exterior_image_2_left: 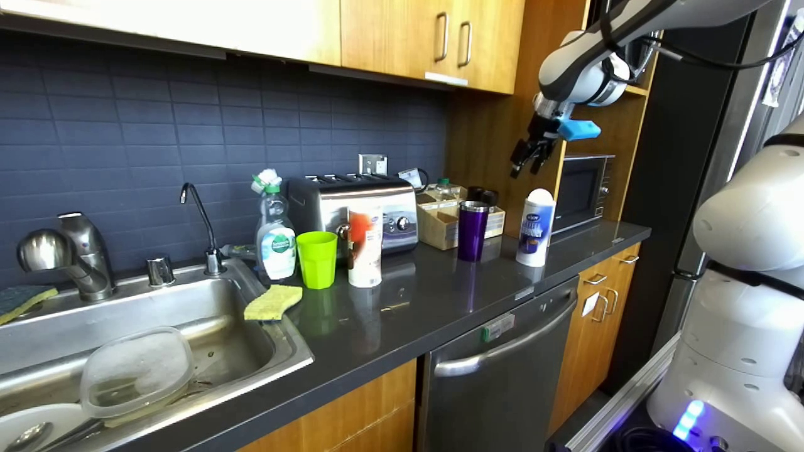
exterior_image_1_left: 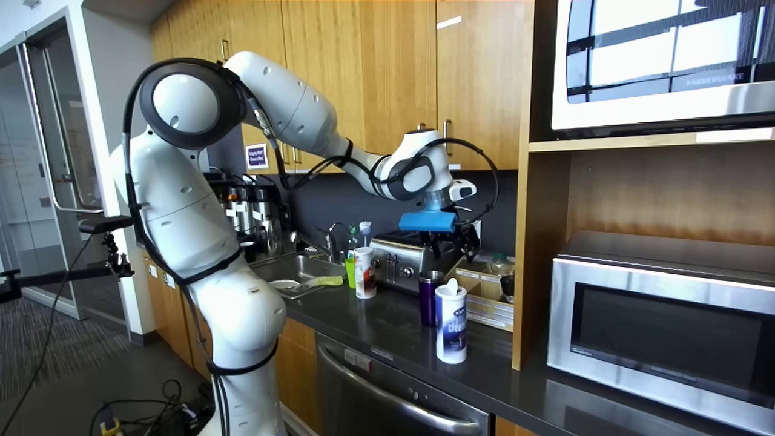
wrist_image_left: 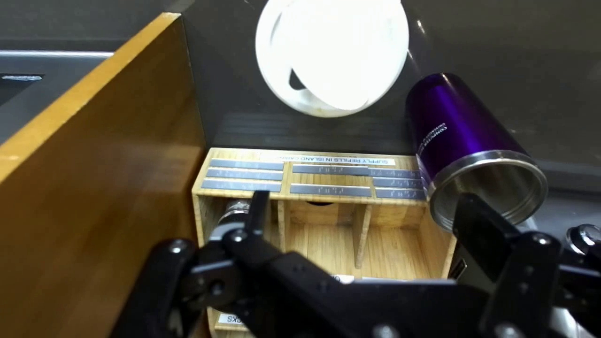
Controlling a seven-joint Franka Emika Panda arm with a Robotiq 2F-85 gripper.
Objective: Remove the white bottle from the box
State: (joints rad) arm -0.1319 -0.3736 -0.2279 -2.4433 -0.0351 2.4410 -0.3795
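The white bottle stands upright on the counter, outside the box; it has a blue label and white lid and shows in both exterior views (exterior_image_1_left: 451,339) (exterior_image_2_left: 534,235). In the wrist view its bright white top (wrist_image_left: 328,51) is seen from above. The tan box (exterior_image_1_left: 490,310) (exterior_image_2_left: 438,227), low and divided into compartments, stands behind it; in the wrist view its front rim (wrist_image_left: 324,198) faces the bottle. My gripper (exterior_image_1_left: 451,249) (exterior_image_2_left: 526,171) is open and empty, above the box and bottle. In the wrist view its fingers (wrist_image_left: 362,199) spread over the box's compartments.
A purple tumbler (exterior_image_1_left: 428,297) (exterior_image_2_left: 472,229) (wrist_image_left: 462,122) stands beside the bottle, close to the box. A silver toaster (exterior_image_2_left: 396,220) is next to the box. A wooden cabinet panel (wrist_image_left: 127,141) rises on the box's other side. A red-white canister (exterior_image_2_left: 365,251) and green cup (exterior_image_2_left: 318,260) stand nearer the sink.
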